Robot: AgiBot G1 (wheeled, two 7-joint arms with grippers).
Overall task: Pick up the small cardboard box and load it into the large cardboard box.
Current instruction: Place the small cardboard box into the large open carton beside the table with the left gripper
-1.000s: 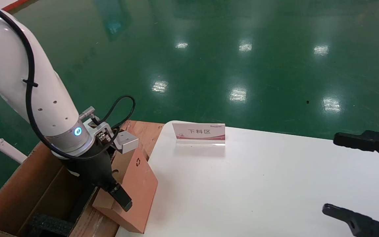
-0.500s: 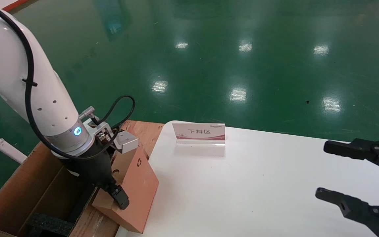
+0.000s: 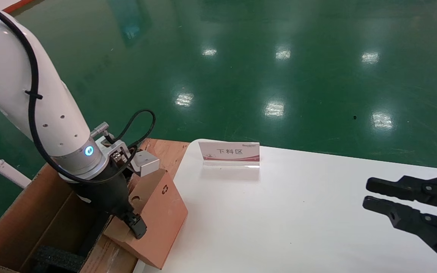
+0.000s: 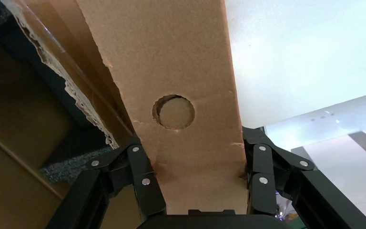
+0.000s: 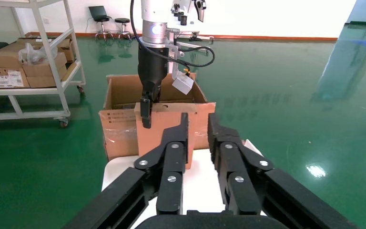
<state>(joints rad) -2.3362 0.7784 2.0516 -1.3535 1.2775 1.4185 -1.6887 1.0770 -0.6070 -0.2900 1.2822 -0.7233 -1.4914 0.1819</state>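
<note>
Left tool (image 3: 137, 227) has just clamped on the small cardboard box (image 3: 157, 220), now tilted further; right tool (image 3: 368, 195) has nearly closed.

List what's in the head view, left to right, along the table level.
large cardboard box → left gripper shut on the small cardboard box → sign stand on the white table → right gripper, empty.
</note>
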